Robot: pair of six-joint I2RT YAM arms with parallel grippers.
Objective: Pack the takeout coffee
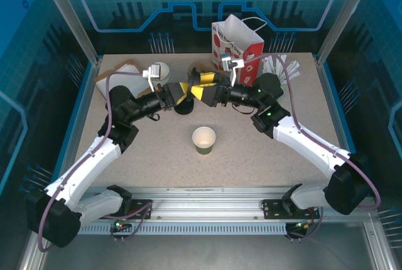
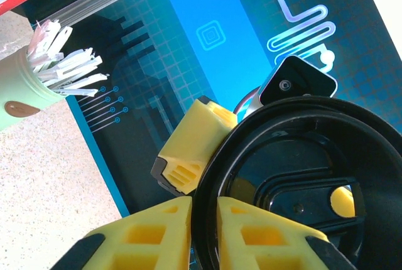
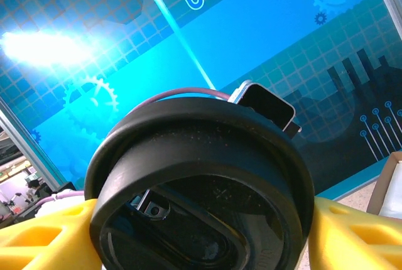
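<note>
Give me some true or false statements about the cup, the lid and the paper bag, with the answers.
The cup standing alone has no lid on. True.
The left gripper pinches the rim of the black lid. True.
The paper bag lies flat at the front. False: it stands upright at the back.
The right gripper hovers over the cup. False: its fingers flank the lid, farther back.

- Top view: high behind the arm bases [image 1: 122, 204], looking down over the whole table [image 1: 144, 157].
- Left wrist: right against the lid [image 2: 301, 176], facing the right side wall.
- Right wrist: same lid, opposite side, equally close.
</note>
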